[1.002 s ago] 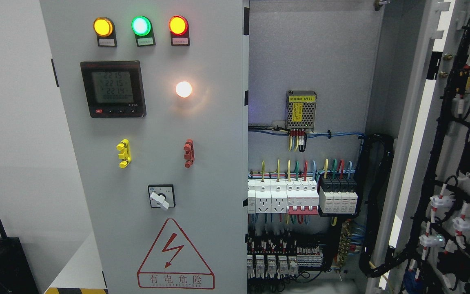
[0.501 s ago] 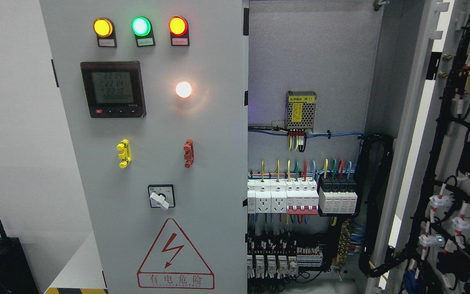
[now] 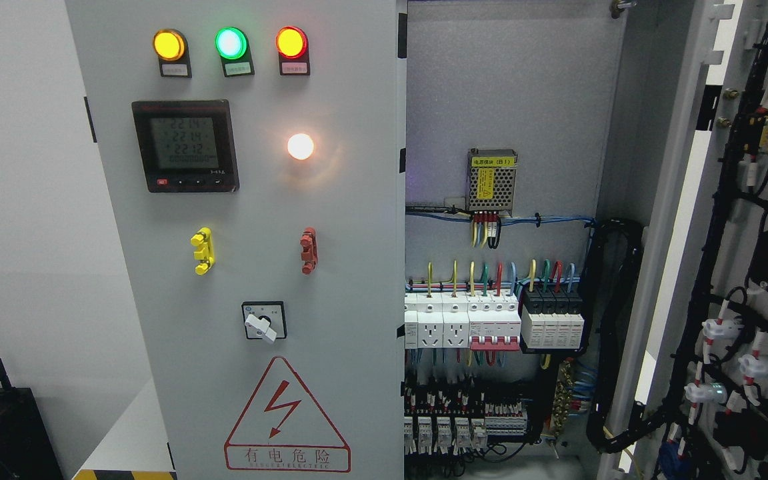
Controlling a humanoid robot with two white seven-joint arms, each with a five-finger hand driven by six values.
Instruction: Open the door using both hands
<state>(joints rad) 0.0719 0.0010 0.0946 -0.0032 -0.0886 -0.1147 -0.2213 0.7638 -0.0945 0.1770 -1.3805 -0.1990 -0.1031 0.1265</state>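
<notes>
Neither robot hand shows in the head view, so their state cannot be told. Right door (image 3: 744, 267) already stands swung wide, baring the breakers (image 3: 491, 323) inside; left door (image 3: 257, 267) with its indicator lamps (image 3: 231, 43) looks shut. Judging so, grip its free edge beside the opening and pull steadily.

my view | white wall (image 3: 17, 233) fills the frame's left | black stand (image 3: 4, 427) lower left | striped floor tape (image 3: 124, 475) at bottom edge
</notes>
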